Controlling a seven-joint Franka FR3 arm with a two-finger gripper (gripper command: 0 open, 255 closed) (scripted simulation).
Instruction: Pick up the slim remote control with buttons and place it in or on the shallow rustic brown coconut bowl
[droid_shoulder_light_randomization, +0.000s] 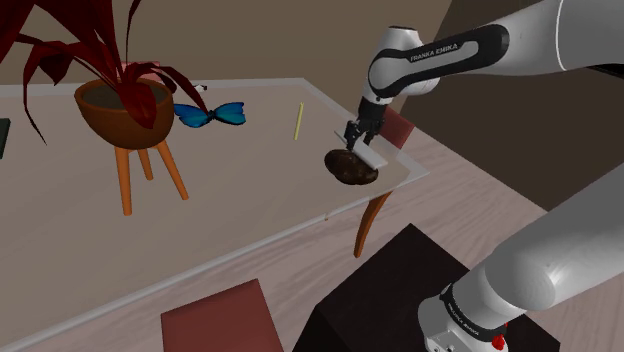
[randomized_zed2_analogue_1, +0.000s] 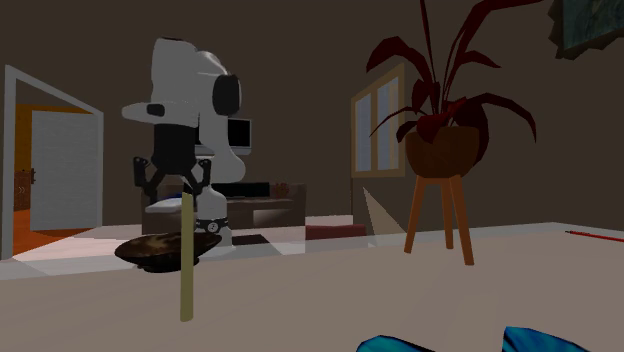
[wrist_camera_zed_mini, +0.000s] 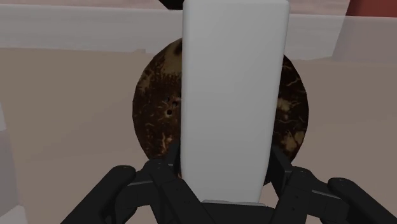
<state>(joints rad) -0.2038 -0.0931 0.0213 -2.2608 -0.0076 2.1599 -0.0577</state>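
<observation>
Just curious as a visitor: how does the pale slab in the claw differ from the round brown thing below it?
The remote is plain pale grey, flat and oblong; the bowl is round, mottled brown. The remote hangs clasped in the gripper; the bowl rests on the table.

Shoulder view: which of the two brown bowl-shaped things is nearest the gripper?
The shallow mottled bowl at the corner of the table, below the gripper. The other is a deeper plant pot raised on legs, far off.
</observation>
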